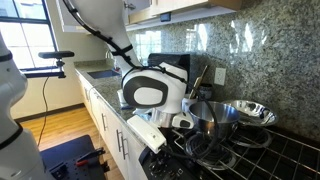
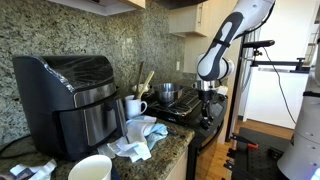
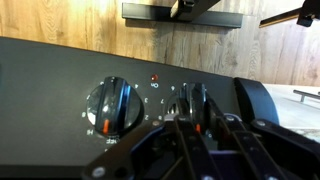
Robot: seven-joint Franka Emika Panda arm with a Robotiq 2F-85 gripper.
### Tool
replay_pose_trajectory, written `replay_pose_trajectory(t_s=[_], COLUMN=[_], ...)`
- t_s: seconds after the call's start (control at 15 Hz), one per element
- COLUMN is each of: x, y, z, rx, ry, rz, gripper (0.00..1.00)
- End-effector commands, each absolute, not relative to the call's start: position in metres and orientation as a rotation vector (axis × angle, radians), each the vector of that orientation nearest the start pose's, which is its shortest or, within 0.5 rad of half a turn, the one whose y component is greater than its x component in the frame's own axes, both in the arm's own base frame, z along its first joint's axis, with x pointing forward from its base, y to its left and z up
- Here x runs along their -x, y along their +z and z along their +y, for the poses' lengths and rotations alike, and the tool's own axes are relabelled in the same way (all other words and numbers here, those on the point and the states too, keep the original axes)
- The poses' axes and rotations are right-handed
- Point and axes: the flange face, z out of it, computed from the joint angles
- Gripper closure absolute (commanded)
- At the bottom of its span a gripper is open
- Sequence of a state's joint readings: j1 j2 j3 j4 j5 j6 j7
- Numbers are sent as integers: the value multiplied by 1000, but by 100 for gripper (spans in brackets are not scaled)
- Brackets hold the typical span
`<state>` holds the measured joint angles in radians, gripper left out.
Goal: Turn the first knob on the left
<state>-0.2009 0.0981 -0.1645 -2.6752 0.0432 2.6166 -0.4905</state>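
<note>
Black leftmost knob (image 3: 115, 106) waited; the claw (image 3: 193, 138) held the neighbouring knob (image 3: 196, 98) it faced.

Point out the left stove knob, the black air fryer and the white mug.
left stove knob (image 3: 113, 106), wrist view, on its centre grip.
black air fryer (image 2: 85, 110), in an exterior view, on its front.
white mug (image 2: 134, 108), in an exterior view, on its side.
</note>
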Motion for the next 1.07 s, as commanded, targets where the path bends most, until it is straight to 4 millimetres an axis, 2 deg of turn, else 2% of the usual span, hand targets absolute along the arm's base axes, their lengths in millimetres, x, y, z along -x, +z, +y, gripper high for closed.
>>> replay_pose_trajectory(t_s=[0.0,1.0], x=[-371,-373], y=[181,163], z=[-131,-110], rx=[3045,3034], ry=[218,188], rz=[-172,-181], gripper=[92,93])
